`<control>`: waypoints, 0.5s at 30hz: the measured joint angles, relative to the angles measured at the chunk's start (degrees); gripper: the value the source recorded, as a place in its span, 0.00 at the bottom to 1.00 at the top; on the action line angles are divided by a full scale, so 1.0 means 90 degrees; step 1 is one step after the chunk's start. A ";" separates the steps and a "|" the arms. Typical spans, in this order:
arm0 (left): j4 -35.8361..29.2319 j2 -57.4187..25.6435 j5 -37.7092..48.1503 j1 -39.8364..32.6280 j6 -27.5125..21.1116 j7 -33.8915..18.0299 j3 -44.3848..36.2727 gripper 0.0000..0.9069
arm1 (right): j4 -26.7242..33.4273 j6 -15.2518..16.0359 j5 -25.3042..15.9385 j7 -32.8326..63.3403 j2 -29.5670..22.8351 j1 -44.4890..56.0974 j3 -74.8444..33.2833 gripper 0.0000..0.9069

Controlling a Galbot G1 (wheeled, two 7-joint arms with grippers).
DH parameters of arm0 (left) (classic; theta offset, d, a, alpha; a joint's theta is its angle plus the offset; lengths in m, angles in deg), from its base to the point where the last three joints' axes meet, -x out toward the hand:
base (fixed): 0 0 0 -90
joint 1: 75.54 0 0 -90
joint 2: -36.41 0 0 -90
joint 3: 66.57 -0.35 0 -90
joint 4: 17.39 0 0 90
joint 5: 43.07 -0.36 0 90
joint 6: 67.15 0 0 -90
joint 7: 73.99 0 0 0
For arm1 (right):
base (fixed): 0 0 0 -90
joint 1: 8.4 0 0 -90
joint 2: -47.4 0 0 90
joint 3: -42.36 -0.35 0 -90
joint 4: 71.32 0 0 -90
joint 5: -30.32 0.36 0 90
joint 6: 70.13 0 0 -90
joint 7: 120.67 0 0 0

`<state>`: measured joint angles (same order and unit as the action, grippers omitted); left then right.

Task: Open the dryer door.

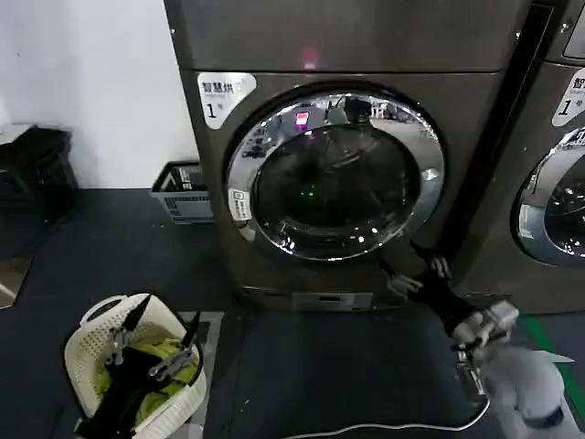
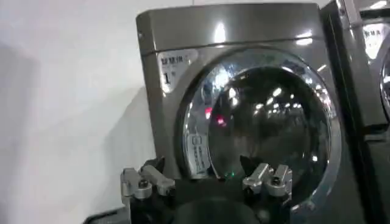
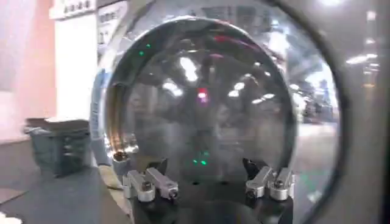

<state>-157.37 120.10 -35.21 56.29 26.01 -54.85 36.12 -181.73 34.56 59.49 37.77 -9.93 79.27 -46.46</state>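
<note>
Right gripper (image 1: 409, 267) open, empty, near closed dryer door (image 1: 335, 174), dark floor (image 1: 302, 366), white wall (image 1: 91, 82)

Neighbouring machine (image 1: 558, 174) cut off by frame edge; sticker (image 1: 239, 205) text too small.

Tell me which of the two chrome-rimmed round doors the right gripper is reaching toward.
The dryer door seen whole in the head view, with a white sticker on its rim; the right gripper is open by its lower right rim. The neighbouring machine's door is cut off.
</note>
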 joint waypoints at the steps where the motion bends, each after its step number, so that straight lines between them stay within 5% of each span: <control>1: 0.0000 0.0002 0.0003 -0.0009 -0.0004 0.0003 -0.0008 1.00 | 0.0097 -0.0020 0.0012 -0.0017 0.0019 -0.0168 0.0180 1.00; 15: 0.0049 -0.0014 0.0005 -0.0064 -0.0011 0.0067 -0.0009 1.00 | 0.1821 -0.0332 0.0131 -0.0339 -0.0475 -0.2423 0.2486 1.00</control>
<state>-156.94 119.98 -35.16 55.72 25.91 -54.24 36.03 -165.34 31.58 60.67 34.72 -14.21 57.46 -24.08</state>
